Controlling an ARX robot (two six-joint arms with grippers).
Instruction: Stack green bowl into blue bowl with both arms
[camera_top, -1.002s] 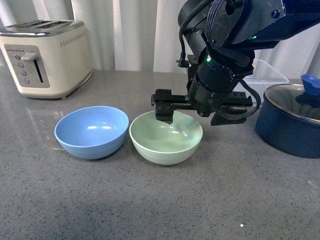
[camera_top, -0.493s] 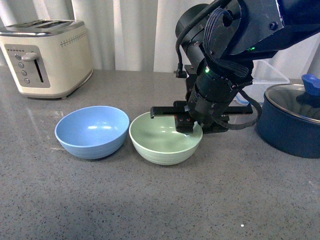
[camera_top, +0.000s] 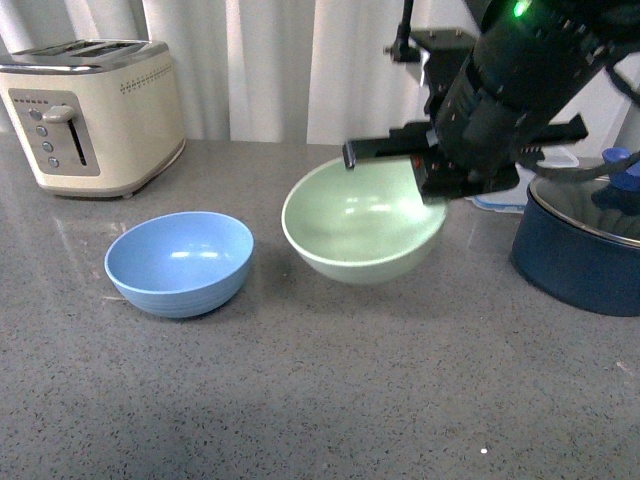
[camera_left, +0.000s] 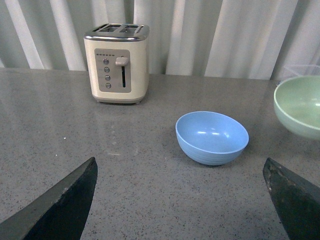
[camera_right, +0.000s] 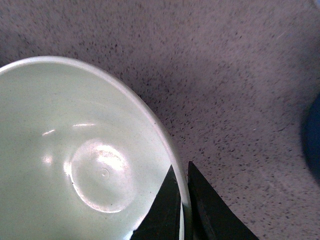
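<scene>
My right gripper (camera_top: 430, 186) is clenched on the far right rim of the green bowl (camera_top: 365, 222). In the right wrist view the two dark fingers (camera_right: 165, 212) pinch the thin rim, one inside the bowl and one outside. The bowl hangs clear of the bench (camera_top: 300, 400), tipped so its opening faces partly toward the front camera. It sits to the right of the blue bowl (camera_top: 180, 262) and apart from it, not touching.

The blue bowl stands upright on the bench, empty, in front of a cream toaster (camera_top: 90, 115) near the back left. A dark navy pot (camera_top: 580, 255) with a glass lid stands at the far right, just beside my right arm.

My left gripper (camera_left: 178, 160) is released. Its two fingers (camera_left: 60, 205) are spread wide with nothing between them, low over the bench and short of the blue bowl (camera_left: 212, 137). From that wrist view the green bowl (camera_left: 300, 105) shows at the edge, higher than the blue one.
</scene>
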